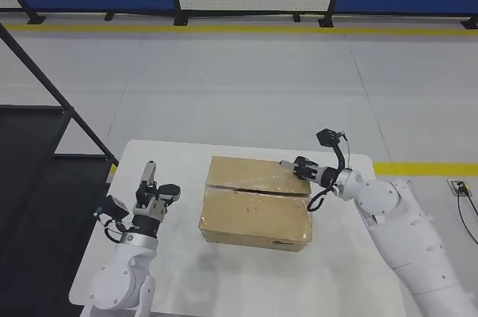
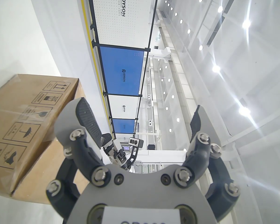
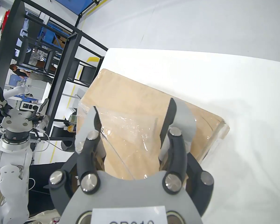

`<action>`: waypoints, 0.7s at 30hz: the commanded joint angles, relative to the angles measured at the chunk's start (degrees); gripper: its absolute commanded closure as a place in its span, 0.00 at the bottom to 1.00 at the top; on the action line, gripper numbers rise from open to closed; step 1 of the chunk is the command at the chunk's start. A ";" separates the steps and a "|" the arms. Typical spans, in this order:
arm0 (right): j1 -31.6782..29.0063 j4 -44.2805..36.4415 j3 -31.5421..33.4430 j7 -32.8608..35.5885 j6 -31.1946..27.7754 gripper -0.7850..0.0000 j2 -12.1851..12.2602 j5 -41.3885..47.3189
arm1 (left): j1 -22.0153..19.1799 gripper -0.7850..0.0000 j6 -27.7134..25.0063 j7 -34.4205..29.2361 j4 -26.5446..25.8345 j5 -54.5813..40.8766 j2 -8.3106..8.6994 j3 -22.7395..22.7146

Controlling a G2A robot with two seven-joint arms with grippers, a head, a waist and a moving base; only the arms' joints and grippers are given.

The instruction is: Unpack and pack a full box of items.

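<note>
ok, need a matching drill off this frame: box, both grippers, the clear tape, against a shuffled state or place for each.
Things:
1. cardboard box
2. left gripper
3. right gripper
4. clear tape

States or places:
A. open, over the box's taped top
B. shiny and crinkled, across the box's top
C. open, empty, pointing up, apart from the box
D. brown, flaps closed, sitting on the white table

Pairs: 1-D, 2-C, 3-A, 4-B.
</note>
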 commanded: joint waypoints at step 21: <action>-6.96 -14.42 3.33 -5.31 9.59 0.00 1.41 -10.59 | 0.00 0.00 0.00 0.00 0.00 0.00 0.00 0.00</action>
